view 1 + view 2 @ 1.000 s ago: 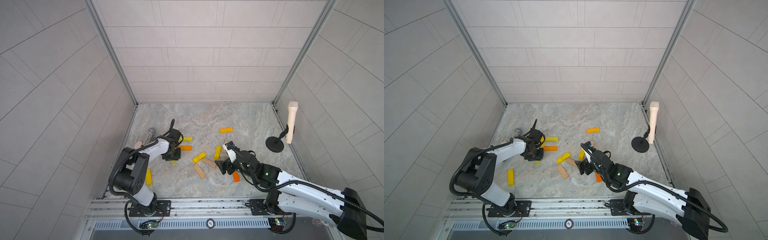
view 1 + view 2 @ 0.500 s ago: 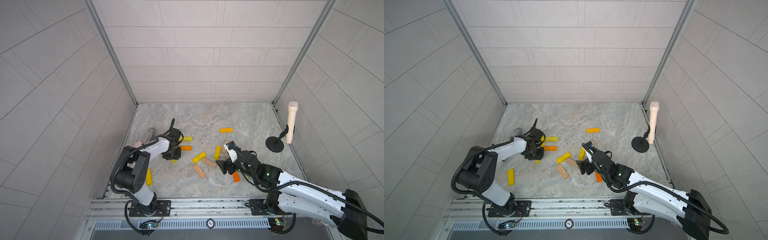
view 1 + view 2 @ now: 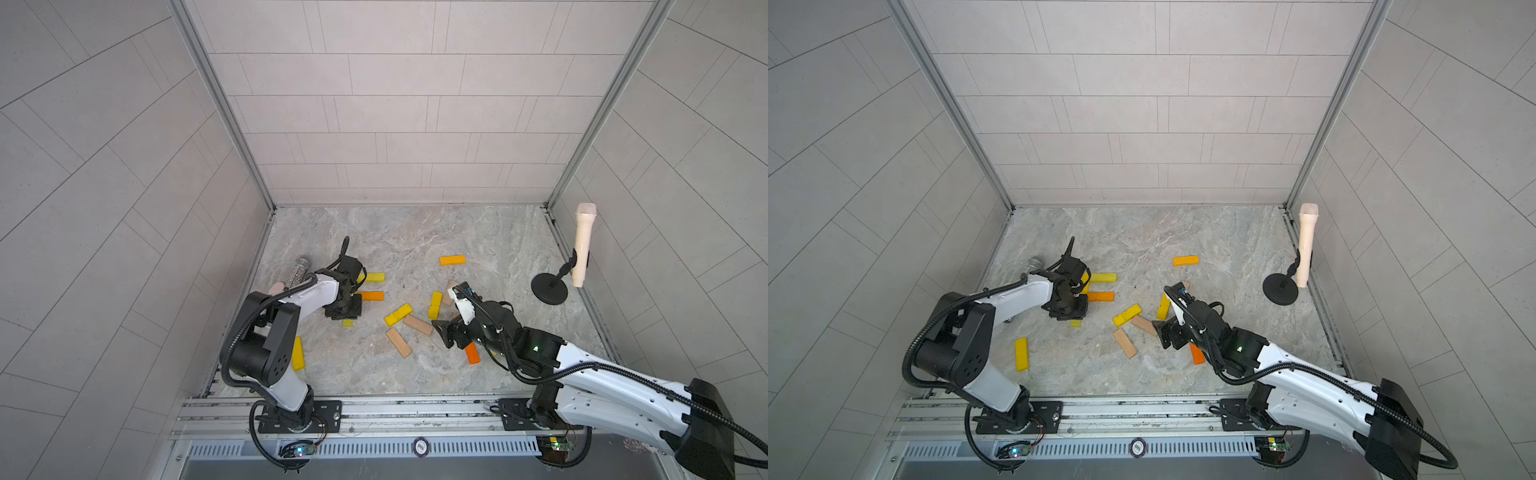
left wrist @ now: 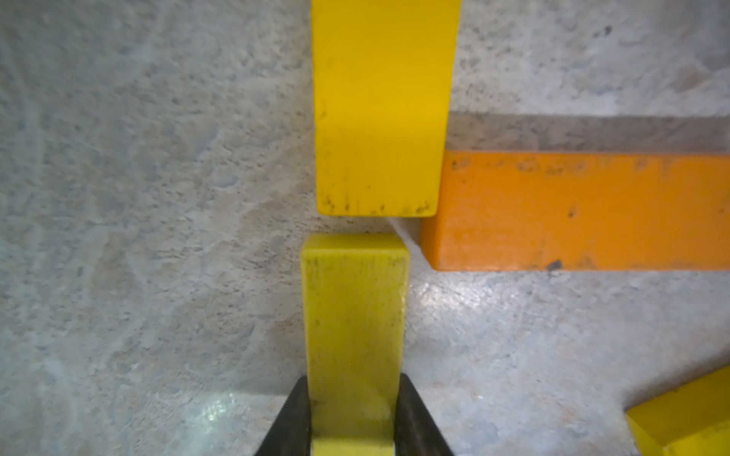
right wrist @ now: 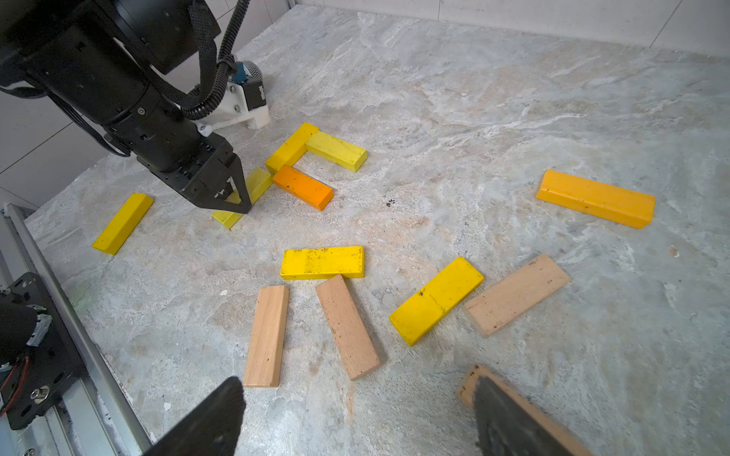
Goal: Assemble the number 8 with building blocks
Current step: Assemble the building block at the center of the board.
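Grey marbled floor (image 3: pixel 415 237) fills the lower middle of both top views, boxed in by pale tiled walls (image 3: pixel 395 124).

Left of centre, the left gripper (image 4: pixel 352 414) is clamped tight on the long sides of a yellow bar (image 4: pixel 353 316), near one end. From above, only a stub of that bar shows below the gripper. Its long axis lines up with a second yellow bar (image 4: pixel 381 106), end facing end across a thin gap. An orange bar (image 4: pixel 572 213) lies crosswise to both, with its end just beside that gap. A third yellow bar (image 5: pixel 335 150) meets the second's far end at a right angle, parallel to the orange bar.

Right of centre, the right gripper (image 5: pixel 357 395) gapes wide, with nothing between its jaws. More yellow and tan bars lie loose at mixed angles in the middle of the frame, among them a tan bar (image 3: pixel 417 324).

One right finger (image 5: pixel 509 418) covers most of another tan piece (image 5: pixel 470 383). A reddish bar (image 3: pixel 472 353) is half hidden under the right arm (image 3: pixel 519 345). At lower left, the left arm (image 3: pixel 307 293) cuts off a lone yellow bar (image 3: pixel 298 353) and part of a silver mic (image 3: pixel 300 272).
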Robot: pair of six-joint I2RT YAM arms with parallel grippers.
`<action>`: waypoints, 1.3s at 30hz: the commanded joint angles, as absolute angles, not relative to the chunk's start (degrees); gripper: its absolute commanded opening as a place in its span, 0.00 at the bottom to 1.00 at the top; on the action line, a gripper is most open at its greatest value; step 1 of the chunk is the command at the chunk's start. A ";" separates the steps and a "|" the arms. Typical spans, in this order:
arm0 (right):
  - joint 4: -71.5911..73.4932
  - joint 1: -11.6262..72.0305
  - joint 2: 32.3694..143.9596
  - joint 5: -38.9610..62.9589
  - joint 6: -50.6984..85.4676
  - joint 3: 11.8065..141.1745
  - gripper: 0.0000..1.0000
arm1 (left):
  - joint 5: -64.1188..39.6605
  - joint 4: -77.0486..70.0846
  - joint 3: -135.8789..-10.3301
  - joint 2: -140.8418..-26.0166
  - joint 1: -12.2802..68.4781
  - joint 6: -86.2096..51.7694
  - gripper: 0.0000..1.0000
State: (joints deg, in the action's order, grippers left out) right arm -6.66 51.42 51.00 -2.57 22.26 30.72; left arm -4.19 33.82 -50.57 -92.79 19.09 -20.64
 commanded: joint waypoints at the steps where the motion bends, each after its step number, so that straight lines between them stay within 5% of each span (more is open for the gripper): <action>1: -6.59 51.21 50.39 -2.57 22.18 30.26 0.92 | -4.57 32.39 -50.71 -93.82 18.73 -19.48 0.31; 7: -6.64 51.15 50.30 -2.64 22.15 30.25 0.92 | -3.92 32.69 -50.36 -93.32 18.81 -20.02 0.31; 18: -6.37 51.15 50.20 -2.64 22.41 29.68 0.92 | -3.76 33.75 -49.42 -89.64 18.80 -21.80 0.46; 39: -6.15 51.15 50.20 -2.72 22.65 29.36 0.92 | -2.75 34.62 -50.12 -92.37 18.76 -21.82 0.40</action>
State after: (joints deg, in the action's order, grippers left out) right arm -6.66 51.31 51.00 -2.57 22.35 29.91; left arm -3.57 33.76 -49.98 -91.70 19.03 -21.58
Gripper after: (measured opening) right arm 0.916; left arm 0.412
